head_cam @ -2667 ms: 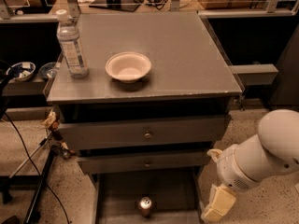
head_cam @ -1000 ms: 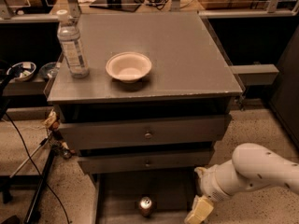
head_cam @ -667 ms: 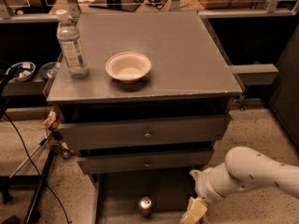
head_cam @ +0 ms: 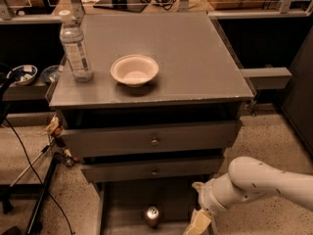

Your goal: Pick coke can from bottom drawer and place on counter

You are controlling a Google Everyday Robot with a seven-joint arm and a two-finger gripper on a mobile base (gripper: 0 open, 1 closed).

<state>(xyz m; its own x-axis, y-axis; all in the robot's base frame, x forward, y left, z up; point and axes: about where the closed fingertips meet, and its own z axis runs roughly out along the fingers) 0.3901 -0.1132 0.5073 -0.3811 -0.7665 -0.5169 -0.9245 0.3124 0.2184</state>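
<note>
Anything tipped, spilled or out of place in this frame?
Nothing stands out. The coke can stands upright in the open bottom drawer, the water bottle and bowl sit upright on the counter, and the gripper hangs low beside the can, apart from it.

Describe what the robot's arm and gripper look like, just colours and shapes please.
The arm is a thick, smooth white tube with a few small dark dots, narrowing to a ringed white wrist. The gripper, at the picture's bottom edge just right of the coke can, is cream-tan. No cables or labels show.
</note>
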